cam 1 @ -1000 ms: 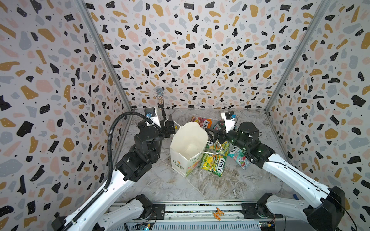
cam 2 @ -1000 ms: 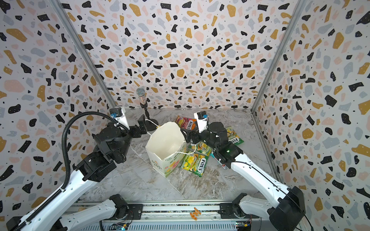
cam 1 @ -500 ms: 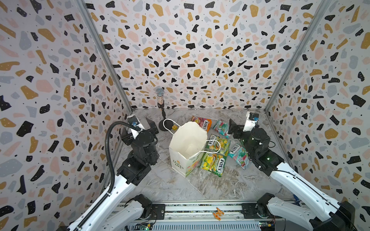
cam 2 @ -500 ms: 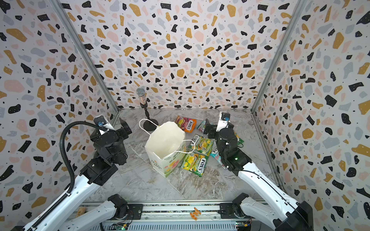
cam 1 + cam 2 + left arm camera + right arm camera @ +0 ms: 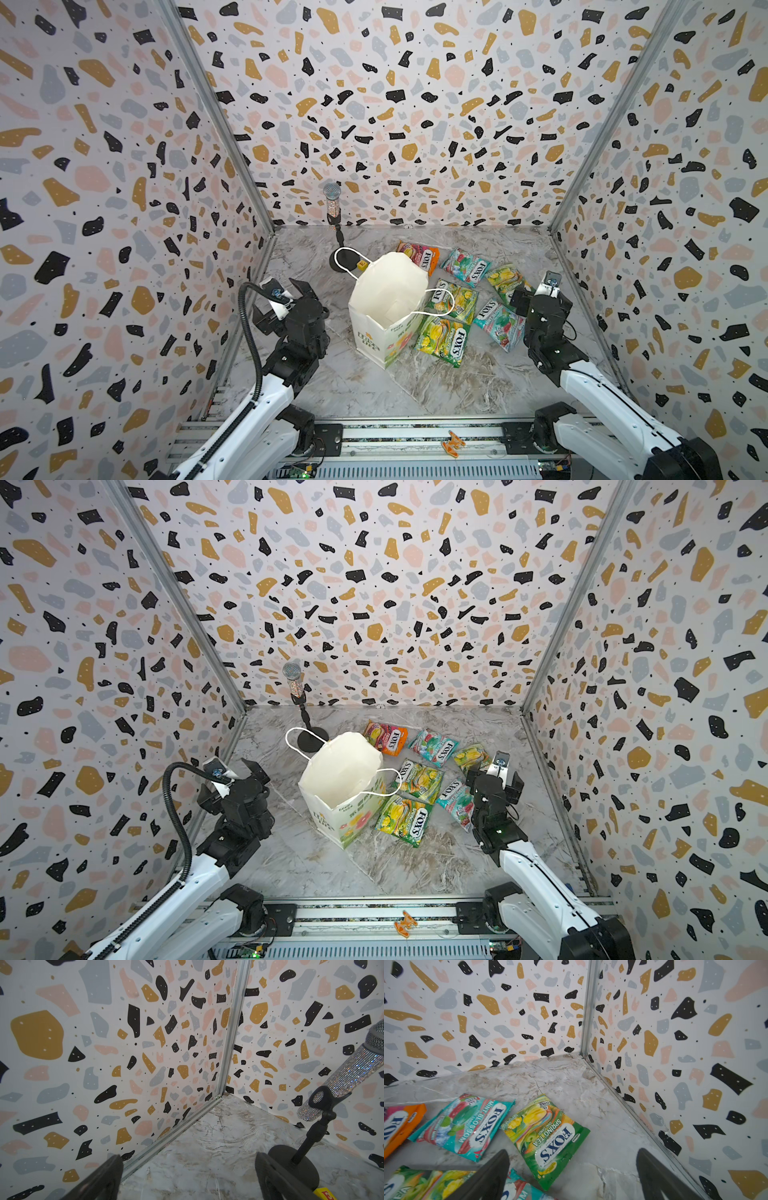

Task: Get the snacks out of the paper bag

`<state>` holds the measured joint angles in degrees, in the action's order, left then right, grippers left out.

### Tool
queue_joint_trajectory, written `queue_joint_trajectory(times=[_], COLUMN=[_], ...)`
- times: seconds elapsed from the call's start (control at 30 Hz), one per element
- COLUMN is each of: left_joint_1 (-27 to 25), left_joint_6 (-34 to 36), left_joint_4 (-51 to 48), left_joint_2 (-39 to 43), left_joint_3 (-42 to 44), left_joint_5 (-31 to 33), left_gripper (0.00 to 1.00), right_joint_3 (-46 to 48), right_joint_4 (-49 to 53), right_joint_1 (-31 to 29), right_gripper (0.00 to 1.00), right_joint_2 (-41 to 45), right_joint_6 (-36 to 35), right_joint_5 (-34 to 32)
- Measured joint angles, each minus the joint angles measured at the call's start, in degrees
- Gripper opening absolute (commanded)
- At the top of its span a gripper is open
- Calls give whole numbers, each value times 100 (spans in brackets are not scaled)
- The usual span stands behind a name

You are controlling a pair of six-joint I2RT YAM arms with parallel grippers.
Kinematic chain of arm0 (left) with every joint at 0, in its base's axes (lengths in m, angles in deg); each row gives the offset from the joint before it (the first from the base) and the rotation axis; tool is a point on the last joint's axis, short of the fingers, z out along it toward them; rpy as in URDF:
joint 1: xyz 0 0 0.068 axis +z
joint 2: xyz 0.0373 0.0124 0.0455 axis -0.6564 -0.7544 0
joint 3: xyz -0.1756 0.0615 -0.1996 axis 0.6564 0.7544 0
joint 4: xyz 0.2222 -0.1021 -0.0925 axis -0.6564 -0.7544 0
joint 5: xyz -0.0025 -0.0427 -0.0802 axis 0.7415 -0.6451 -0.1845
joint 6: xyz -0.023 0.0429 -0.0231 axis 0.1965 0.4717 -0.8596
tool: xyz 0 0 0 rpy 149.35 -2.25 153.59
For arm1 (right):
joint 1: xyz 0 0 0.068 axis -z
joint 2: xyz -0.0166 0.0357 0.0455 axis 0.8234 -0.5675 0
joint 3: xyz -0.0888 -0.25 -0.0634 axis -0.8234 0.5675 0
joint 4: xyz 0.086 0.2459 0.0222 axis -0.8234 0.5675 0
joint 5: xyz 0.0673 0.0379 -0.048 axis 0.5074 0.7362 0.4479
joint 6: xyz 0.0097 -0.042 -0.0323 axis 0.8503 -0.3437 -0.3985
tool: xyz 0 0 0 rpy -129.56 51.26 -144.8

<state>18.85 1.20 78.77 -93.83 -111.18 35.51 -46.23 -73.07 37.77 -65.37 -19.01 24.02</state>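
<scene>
The white paper bag [image 5: 386, 303] [image 5: 336, 779] stands upright and open in the middle of the table in both top views; no packet shows through its mouth. Several snacks lie flat on the table to its right: an orange-red packet [image 5: 419, 257], teal packets [image 5: 465, 266] [image 5: 496, 324] and green-yellow packets [image 5: 442, 338] [image 5: 455, 299] [image 5: 548, 1136]. My left gripper [image 5: 282, 301] [image 5: 188, 1156] is open and empty, left of the bag and facing the back left corner. My right gripper [image 5: 540, 297] [image 5: 573, 1151] is open and empty over the rightmost packets.
A glittery microphone [image 5: 332, 203] on a black stand rises behind the bag, with a small yellow cube [image 5: 360, 264] by its base. Patterned walls close in three sides. An orange clip [image 5: 453, 442] lies on the front rail.
Both grippers have drawn back from the bag's rim, the left one to the left wall side, the right one to the right wall side. The bag and packets stay put.
</scene>
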Motion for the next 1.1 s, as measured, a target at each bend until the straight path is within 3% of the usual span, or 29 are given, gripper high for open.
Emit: queue_joint_trajectory(times=[0.2, 0.4, 0.77, 1.1], left_joint_1=[129, 267, 525, 1325], left_joint_6=[323, 715, 1213, 1364], left_joint_4=[1296, 2465, 3613, 4894], left_joint_2=[-131, -608, -1965, -2573], left_joint_3=[964, 1665, 1766, 2111], left_joint_5=[-323, -638, -1349, -2817], left_gripper=[100, 100, 100, 100], right_joint_3=[732, 1261, 1451, 1458], right_joint_4=[-1224, -2374, -3735, -4463], right_joint_1=[157, 181, 271, 595], right_gripper=[97, 98, 99, 100], right_joint_2=[-122, -848, -1790, -2323], right_joint_6=[-278, -505, -933, -1104], right_joint_5=[-35, -46, 39, 717])
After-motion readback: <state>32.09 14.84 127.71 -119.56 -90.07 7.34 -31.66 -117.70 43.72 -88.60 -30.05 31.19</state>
